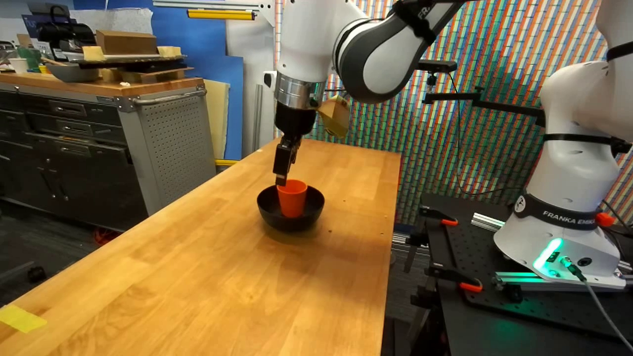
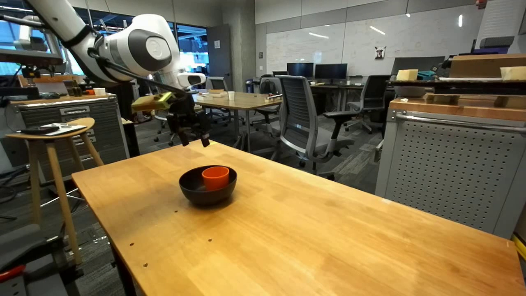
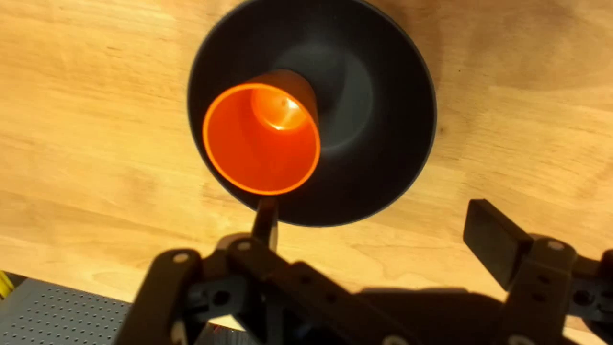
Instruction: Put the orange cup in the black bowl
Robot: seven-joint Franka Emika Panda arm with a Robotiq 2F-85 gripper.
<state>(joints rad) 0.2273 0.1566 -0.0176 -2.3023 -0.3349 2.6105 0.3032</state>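
The orange cup (image 1: 293, 200) stands inside the black bowl (image 1: 267, 210) on the wooden table; both exterior views show this, with the cup (image 2: 215, 179) above the rim of the bowl (image 2: 199, 195). In the wrist view the cup (image 3: 261, 155) is upright, mouth towards the camera, off-centre to the left in the bowl (image 3: 383, 148). My gripper (image 3: 372, 211) is open, its two fingers wide apart with nothing between them. It is above the bowl, apart from the cup, in an exterior view (image 2: 195, 144). One fingertip looks close to the cup rim in the wrist view.
The bowl stands on a long wooden table (image 1: 237, 287). Yellow tape (image 1: 22, 318) lies at a table corner. A grey tool cabinet (image 2: 448, 168) stands beyond one long edge. A wooden stool (image 2: 49, 133) and office chair (image 2: 302, 119) stand around the table.
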